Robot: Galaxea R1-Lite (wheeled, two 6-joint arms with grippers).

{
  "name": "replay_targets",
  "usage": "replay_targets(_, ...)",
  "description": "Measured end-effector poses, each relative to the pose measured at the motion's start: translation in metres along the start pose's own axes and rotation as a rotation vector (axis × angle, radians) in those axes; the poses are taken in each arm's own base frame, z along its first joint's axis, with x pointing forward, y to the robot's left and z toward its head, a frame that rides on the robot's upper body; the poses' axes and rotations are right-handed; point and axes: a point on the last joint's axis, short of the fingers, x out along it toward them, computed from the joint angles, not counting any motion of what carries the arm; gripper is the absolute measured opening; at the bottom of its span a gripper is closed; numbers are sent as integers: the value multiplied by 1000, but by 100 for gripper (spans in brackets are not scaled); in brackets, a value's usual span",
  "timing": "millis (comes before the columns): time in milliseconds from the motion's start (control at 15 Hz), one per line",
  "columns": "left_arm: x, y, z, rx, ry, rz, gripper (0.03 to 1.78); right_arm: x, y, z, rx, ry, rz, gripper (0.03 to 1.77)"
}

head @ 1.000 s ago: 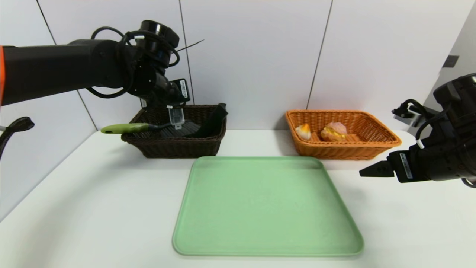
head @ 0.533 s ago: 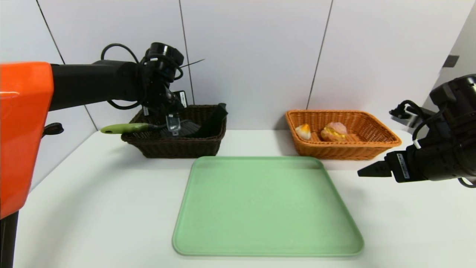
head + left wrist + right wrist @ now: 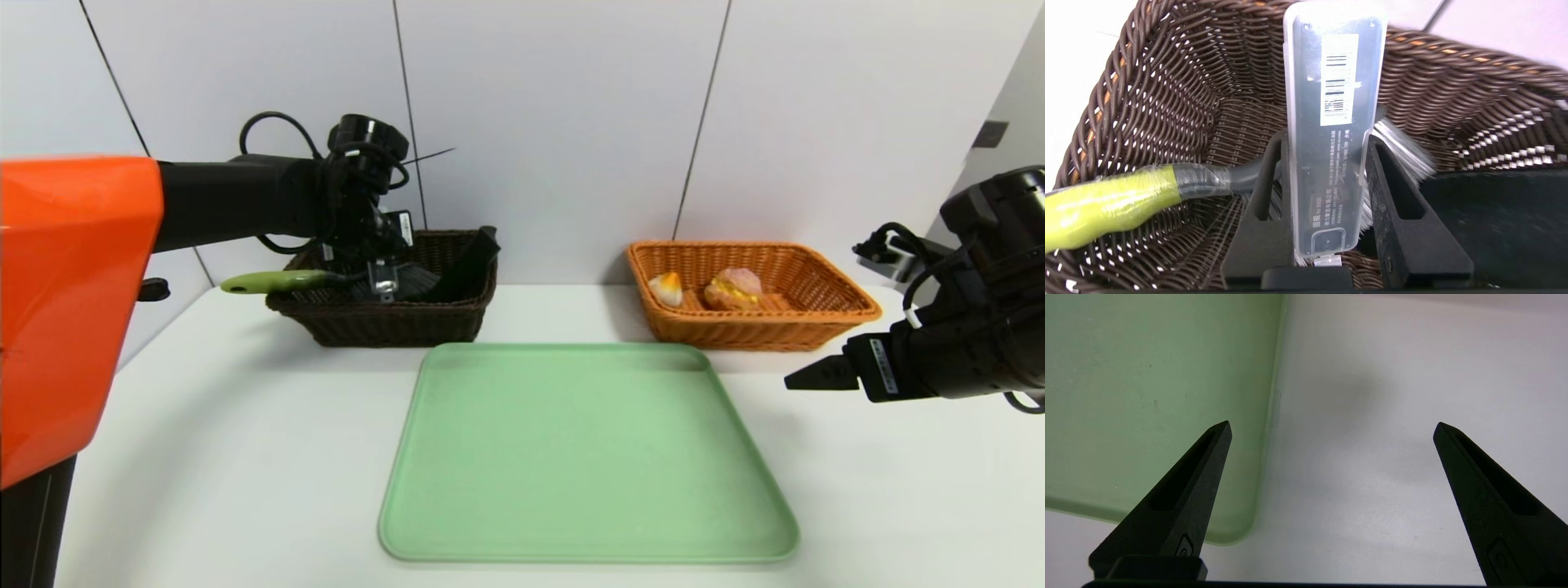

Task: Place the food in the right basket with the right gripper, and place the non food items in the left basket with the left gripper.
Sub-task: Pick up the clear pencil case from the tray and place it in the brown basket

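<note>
Bright, even light falls from above; soft, faint shadows lie on the white worktop (image 3: 204,425) beneath both baskets; a blurred dark patch of shadow shows in the right wrist view; the orange arm cover (image 3: 57,310) looms out of focus.

Left end effector (image 3: 382,282) lowered translucent case (image 3: 384,278) into dark basket (image 3: 384,320).

dark brown basket (image 3: 384,322), orange basket (image 3: 751,331), green tray (image 3: 584,457)
</note>
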Motion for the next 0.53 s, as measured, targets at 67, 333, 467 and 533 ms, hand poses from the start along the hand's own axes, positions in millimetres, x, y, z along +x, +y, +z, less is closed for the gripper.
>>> replay_targets(67,3,0,-1,3,5,3,54,0,0,0,0,1,0,171)
replay_targets(333,11,0,-8,10,21,13,92,2,0,-1,1,7,-2,171)
replay_targets(467,13,-1,-9,13,24,14,110,3,-1,-1,0,10,-1,171)
replay_targets(533,12,-1,-9,12,23,13,117,3,-1,-1,1,10,-1,171)
